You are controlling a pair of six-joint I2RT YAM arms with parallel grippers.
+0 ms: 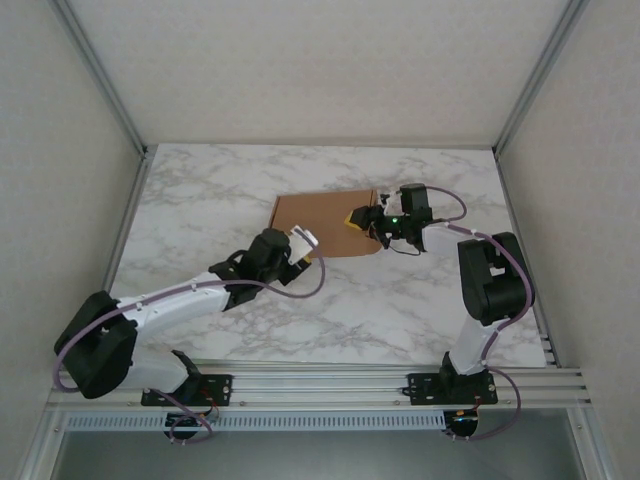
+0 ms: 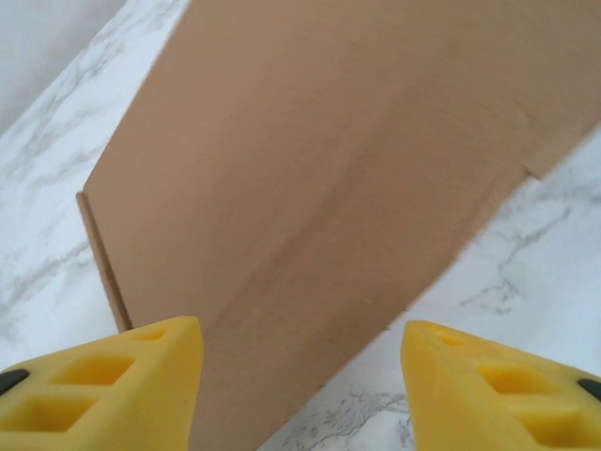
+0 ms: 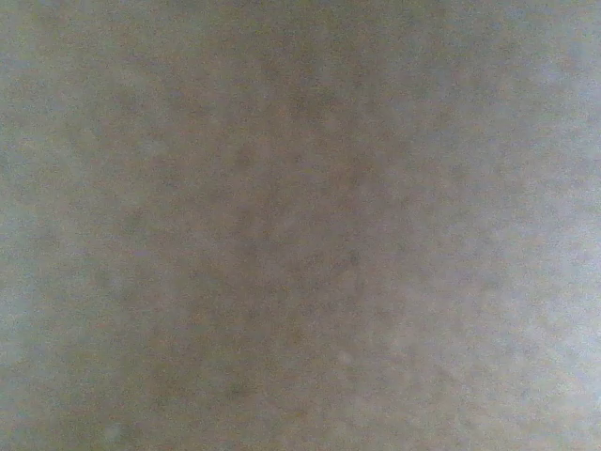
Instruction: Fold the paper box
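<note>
Lying on the marble table [image 1: 200, 200], the paper box [image 1: 322, 222] sits a little toward 12 o'clock from the table's middle in the top view. It is a plain brown sheet with its long sides running from 9 to 3 o'clock.

The left gripper [image 1: 304, 241] hovers at the box's 7 o'clock corner, its arm reaching in from 8 o'clock. From the left wrist camera, the two yellow fingers [image 2: 113, 385] stand at 7 and 5 o'clock of the picture, spread wide with nothing clamped between them. The cardboard spreads ahead of them toward 12 o'clock, and its near edge runs down into the gap beside the left-hand finger. A faint crease crosses the brown surface, and a thin folded lip shows along its 9 o'clock edge.

The right gripper [image 1: 366, 221] is at the box's 3 o'clock edge, with a yellow finger over the cardboard there. The right wrist camera gives a blurred grey-brown surface [image 3: 300, 225] very close to the lens. Whether the right gripper's jaws are clamped on the box or merely apart around it is impossible to make out.
</note>
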